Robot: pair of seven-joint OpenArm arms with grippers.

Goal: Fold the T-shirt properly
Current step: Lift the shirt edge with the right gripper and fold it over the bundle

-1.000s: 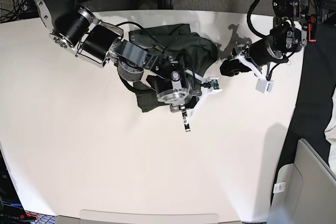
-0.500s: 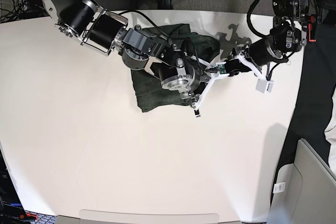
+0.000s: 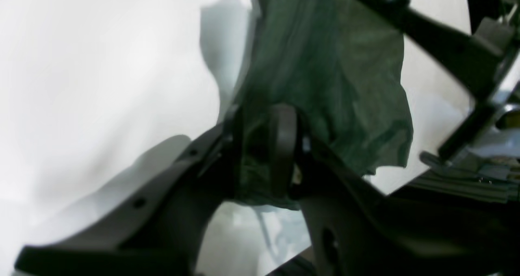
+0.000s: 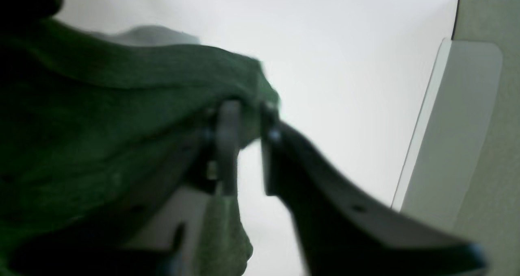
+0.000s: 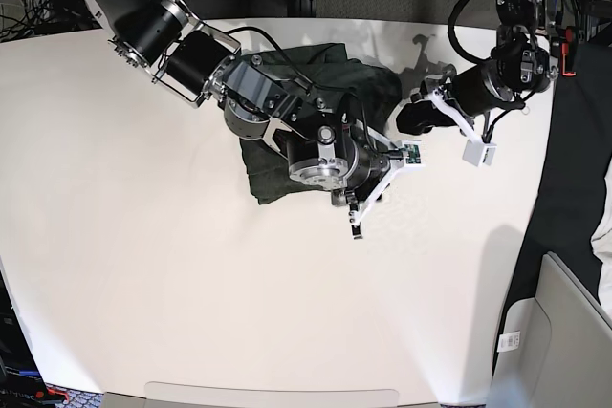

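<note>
A: Where's the shirt [image 5: 287, 121]?

B: Bunched in a dark green heap on the white table [image 5: 143, 284], toward the far side, a bit right of centre in the base view. Not flat. Folds overlap and one edge is lifted off the table.

A: Left gripper [image 3: 260, 146]?

B: Closed down on a fold of the shirt. In the left wrist view the cloth [image 3: 325, 85] sits pinched between the two dark fingers [image 3: 282, 146] and hangs up and away from them in a wrinkled sheet. The gap between the fingers is narrow and filled with fabric. In the base view that arm reaches in from the right side of the table to the shirt's right edge.

A: Right gripper [image 4: 245, 142]?

B: Jaws stand a little apart. In the right wrist view there's a clear slot of white table between the fingers [image 4: 227, 138] lower down. A rounded edge of the shirt [image 4: 122, 105] lies over the tips and reaches into the top of the gap. The picture is blurred, so whether the fingers grip that edge or only touch it can't be told. The arm lies across the heap from the upper left in the base view, its wrist over the shirt's near right corner.

A: Anything else in frame?

B: A pale grey panel [image 4: 455, 125] at the right of the right wrist view, beyond the table's edge.
</note>
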